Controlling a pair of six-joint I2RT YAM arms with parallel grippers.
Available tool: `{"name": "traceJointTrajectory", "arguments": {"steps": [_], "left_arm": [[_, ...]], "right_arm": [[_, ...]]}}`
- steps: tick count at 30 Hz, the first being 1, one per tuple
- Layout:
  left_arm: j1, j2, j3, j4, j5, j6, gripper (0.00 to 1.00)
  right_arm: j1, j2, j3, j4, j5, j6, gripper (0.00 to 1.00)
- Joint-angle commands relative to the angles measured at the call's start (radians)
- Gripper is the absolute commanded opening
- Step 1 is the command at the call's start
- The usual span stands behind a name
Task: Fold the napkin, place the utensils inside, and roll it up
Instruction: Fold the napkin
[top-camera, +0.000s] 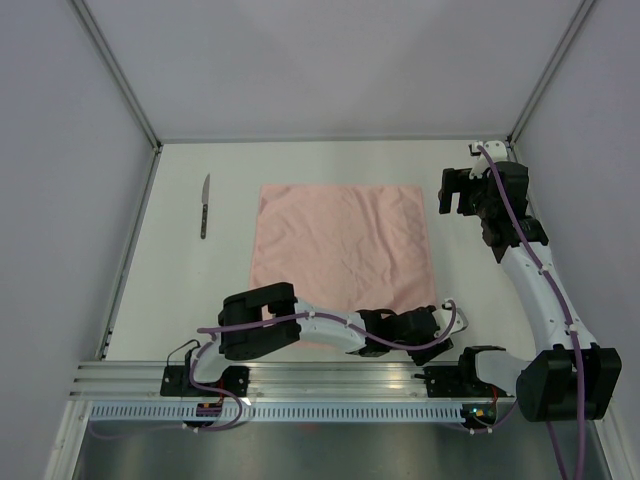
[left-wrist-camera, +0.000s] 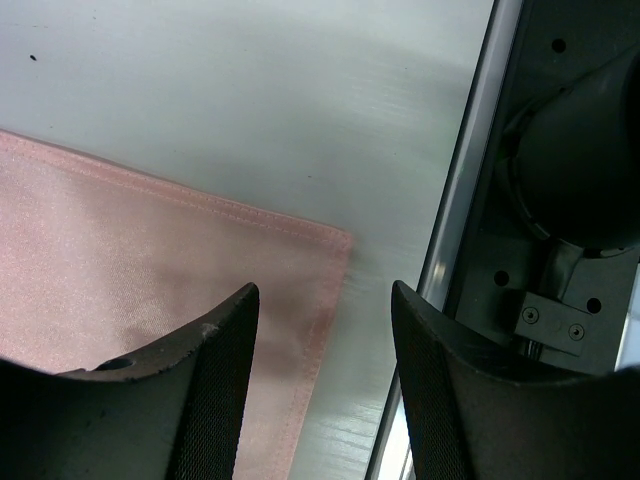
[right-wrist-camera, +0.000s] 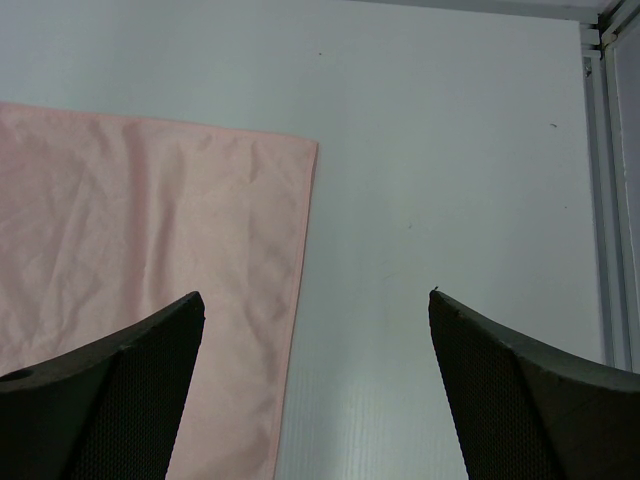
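The top camera sits high above and behind the two arm bases and looks down from far on the whole table. The left wrist camera looks from very near, past the left pincer, at the near right corner of the napkin and the rail beside it. The right wrist camera looks down past the right pincer at the napkin's far right corner. The top view shares only the far right corner.

Bright, even light; soft shadow on the napkin beneath blurred left pincer.
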Motion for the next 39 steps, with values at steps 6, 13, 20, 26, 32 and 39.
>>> {"name": "traceJointTrajectory", "arguments": {"steps": [6, 13, 20, 26, 32, 39], "left_arm": [[-0.01, 0.021, 0.011, 0.049, -0.003, 0.036, 0.6], [-0.01, 0.026, 0.013, 0.046, -0.007, 0.036, 0.6], [-0.01, 0.029, 0.013, 0.042, -0.014, 0.036, 0.59], [-0.01, 0.033, 0.016, 0.04, -0.014, 0.036, 0.59], [-0.009, 0.035, 0.017, 0.037, -0.014, 0.036, 0.57], [-0.009, 0.041, 0.02, 0.034, -0.014, 0.035, 0.56]], "right_arm": [[0.002, 0.001, 0.001, 0.02, 0.003, -0.008, 0.98], [0.002, 0.004, 0.001, 0.02, 0.001, -0.009, 0.98], [0.002, 0.004, 0.001, 0.02, 0.0, -0.009, 0.98], [0.002, 0.004, 0.001, 0.02, -0.002, -0.008, 0.98], [0.002, 0.004, 0.001, 0.019, -0.002, -0.008, 0.98], [0.002, 0.004, 0.001, 0.019, -0.002, -0.009, 0.98]]}}
